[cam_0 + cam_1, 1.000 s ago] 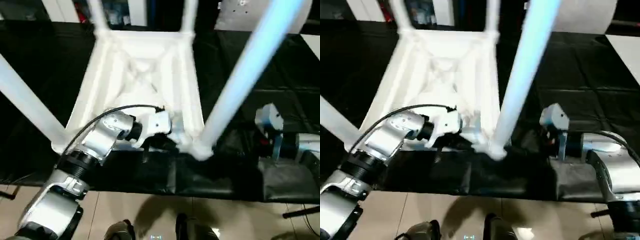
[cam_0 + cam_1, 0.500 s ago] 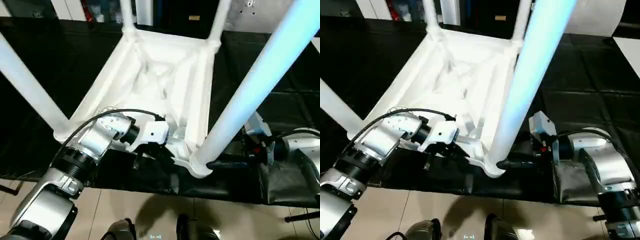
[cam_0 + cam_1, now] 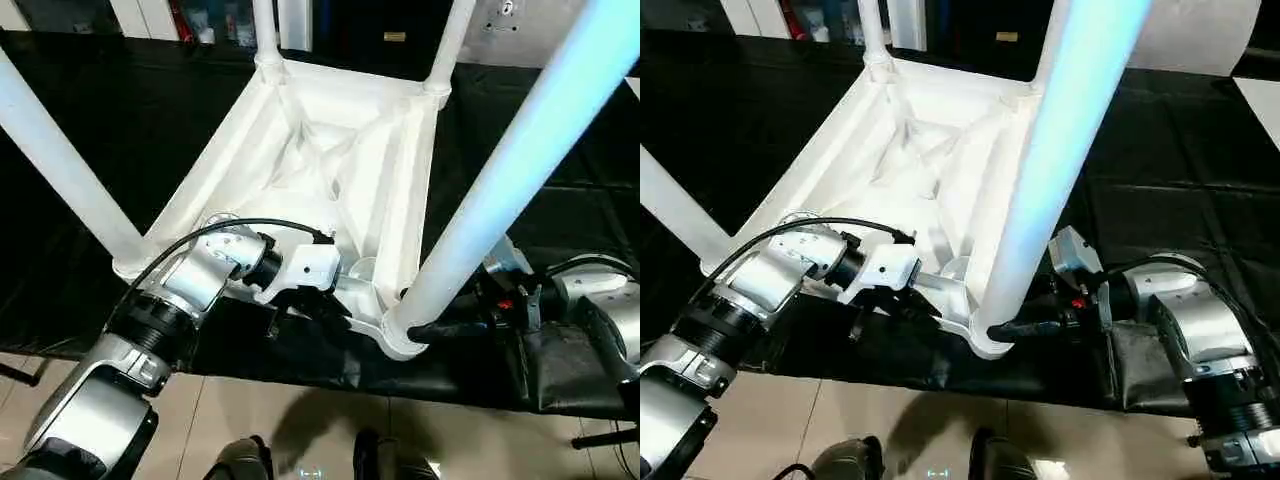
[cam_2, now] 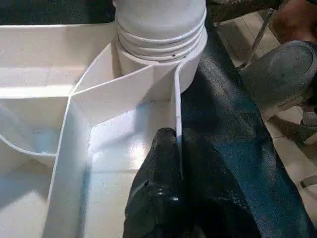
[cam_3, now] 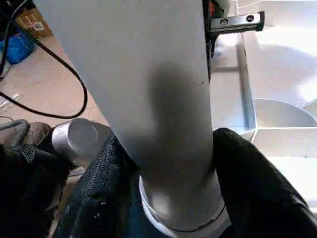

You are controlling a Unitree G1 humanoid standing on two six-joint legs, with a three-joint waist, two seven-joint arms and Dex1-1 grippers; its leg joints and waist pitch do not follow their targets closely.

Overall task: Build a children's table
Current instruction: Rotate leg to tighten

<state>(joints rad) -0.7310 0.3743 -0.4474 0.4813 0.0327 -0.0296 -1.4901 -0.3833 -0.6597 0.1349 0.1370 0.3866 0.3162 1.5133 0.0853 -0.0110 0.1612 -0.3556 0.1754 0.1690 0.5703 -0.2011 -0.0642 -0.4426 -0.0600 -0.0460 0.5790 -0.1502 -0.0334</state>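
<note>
White plastic top point(image 3: 330, 150) lay upside down on the black cover point(image 3: 560, 150), ribs up, all four legs standing in the corner sockets.

Eye views: left gripper point(image 3: 320, 310) sat at the near rim of the top, beside the near right leg point(image 3: 500, 180). Right gripper point(image 3: 1025, 328) reached in level at that leg's base, just above the socket.

Left wrist view: fingers point(image 4: 163, 198) were together, pinching the thin rim wall point(image 4: 177, 104), with the socket and its threaded collar point(image 4: 161, 34) just beyond.

Right wrist view: a finger point(image 5: 250, 183) sat on each side of the leg point(image 5: 148, 89), jaws apart around it; I could not tell whether they had bitten.

Risks, as I judged them: if the right jaws closed off-centre, the smooth tapered tube could slip or be levered sideways, cross-threading the joint. A twist on the leg could also drag the top across the slick cover if the left pinch on so thin a wall gave way.
</note>
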